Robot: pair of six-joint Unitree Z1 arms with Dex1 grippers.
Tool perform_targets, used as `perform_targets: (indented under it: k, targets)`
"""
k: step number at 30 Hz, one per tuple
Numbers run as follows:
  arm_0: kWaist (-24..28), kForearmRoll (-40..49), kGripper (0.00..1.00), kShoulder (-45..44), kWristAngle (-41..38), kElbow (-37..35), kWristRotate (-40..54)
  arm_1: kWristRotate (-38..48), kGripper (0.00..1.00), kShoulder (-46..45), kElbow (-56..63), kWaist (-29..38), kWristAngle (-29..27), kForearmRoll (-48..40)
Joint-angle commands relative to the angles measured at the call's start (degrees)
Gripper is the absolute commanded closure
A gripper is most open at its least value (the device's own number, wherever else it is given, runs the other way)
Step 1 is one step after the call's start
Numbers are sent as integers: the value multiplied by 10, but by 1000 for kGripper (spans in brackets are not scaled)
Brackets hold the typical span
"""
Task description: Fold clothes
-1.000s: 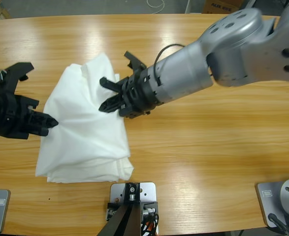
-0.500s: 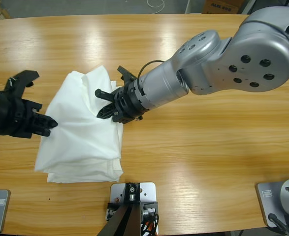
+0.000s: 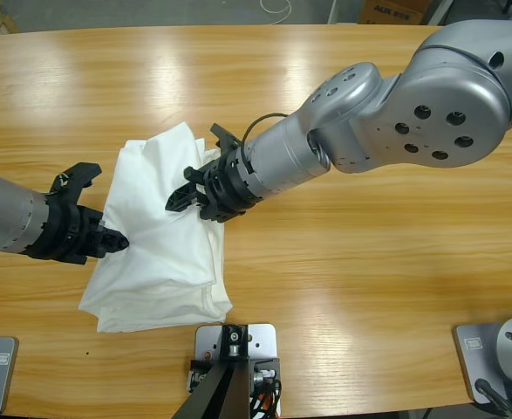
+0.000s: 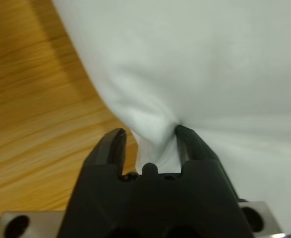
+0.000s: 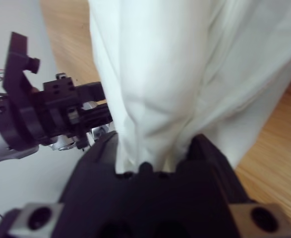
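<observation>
- A white T-shirt (image 3: 164, 236), bunched in loose folds, lies on the wooden counter (image 3: 369, 262) between the two grippers.
- The left gripper (image 3: 107, 237) meets the shirt's near edge; in its wrist view (image 4: 150, 139) a pinch of fabric sits between the narrowly parted jaws, gathered.
- The right gripper (image 3: 193, 188) is letting go of the shirt's opposite side; in its wrist view (image 5: 152, 148) cloth fills the space between the jaws and rises straight ahead of them.
</observation>
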Motion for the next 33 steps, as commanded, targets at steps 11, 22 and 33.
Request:
perform_targets:
  k: [11,22,33]
  targets:
    - [-7,-59,817,-243,-32,54,-90,-165,1000,-61,34,-125,190,-66]
    - [-123,-323,1000,-139,-32,195,-165,-170,1000,82,26,-126,310,-218]
    - [-171,-493,1000,-49,-35,274,-193,-141,1000,185,-17,-96,334,-292]
